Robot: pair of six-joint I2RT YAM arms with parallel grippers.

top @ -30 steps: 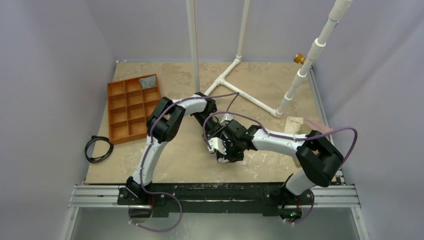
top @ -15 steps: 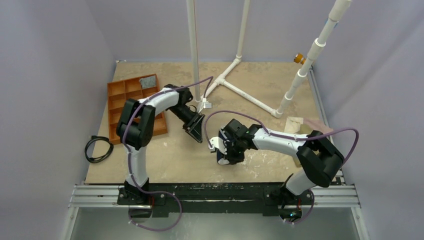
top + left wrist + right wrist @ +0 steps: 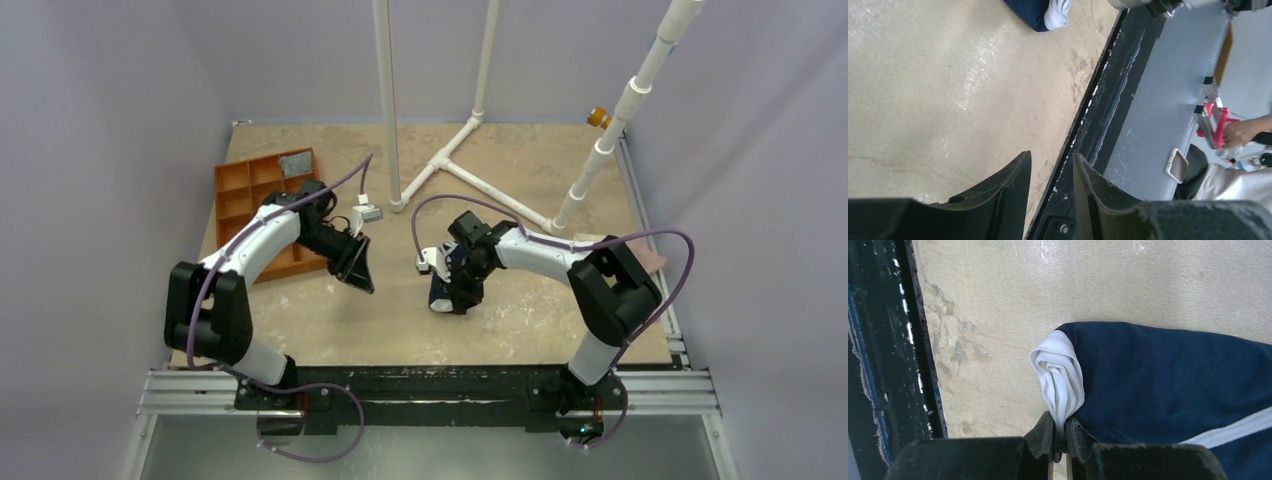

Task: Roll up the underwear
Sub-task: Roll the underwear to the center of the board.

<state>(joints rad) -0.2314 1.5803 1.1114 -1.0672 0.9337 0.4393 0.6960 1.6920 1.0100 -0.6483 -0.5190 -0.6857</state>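
Found right gripper [image 3: 1060, 434] pinched tight on white rolled trim [image 3: 1058, 377] of navy underwear [image 3: 1168, 380]; rest of garment lying on tabletop [image 3: 1128, 285] ahead and right of fingertips. Found left gripper [image 3: 1050, 172] narrowly parted, holding nothing, underwear well ahead of fingertips.

White shells cover the links of the left arm [image 3: 262, 245] and right arm [image 3: 545, 256], with chunky black joint housings between. A purple cable [image 3: 652, 232] trails along each. The left gripper [image 3: 1050, 155] has black, wedge-shaped fingers [image 3: 1008, 190].

Lit brightly and evenly from overhead, with only faint, soft shadows. Pale glare streaked across the beige mottled tabletop [image 3: 968, 95]; slightly blurred close up.
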